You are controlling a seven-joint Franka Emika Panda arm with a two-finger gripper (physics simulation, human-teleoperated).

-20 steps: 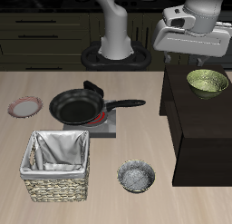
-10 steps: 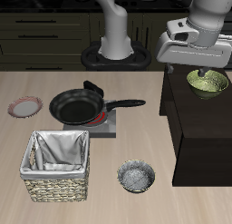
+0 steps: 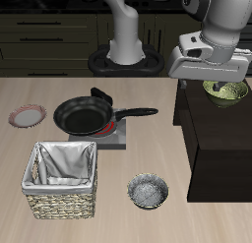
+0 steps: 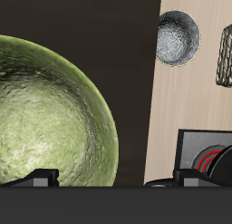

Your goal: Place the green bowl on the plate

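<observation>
The green bowl (image 3: 227, 92) stands upright on a dark raised cabinet (image 3: 212, 139) at the side of the table. It fills much of the wrist view (image 4: 45, 110), olive with a pale speckled inside. My gripper (image 3: 222, 82) hangs right above the bowl's rim, open and empty; in the wrist view (image 4: 116, 178) its fingers stand wide apart. I cannot tell if a finger touches the rim. The plate (image 3: 27, 116), whitish with a pinkish-red rim, lies on the table at the opposite side, far from the gripper.
A black frying pan (image 3: 84, 114) sits on a small stove (image 3: 115, 136) mid-table. A wicker basket with a cloth lining (image 3: 63, 178) and a grey metallic bowl (image 3: 148, 192) stand near the front edge; the grey bowl also shows in the wrist view (image 4: 178, 37).
My gripper has come down and moved over the green bowl, from beside and above it to just above its rim. The bowl has not moved.
</observation>
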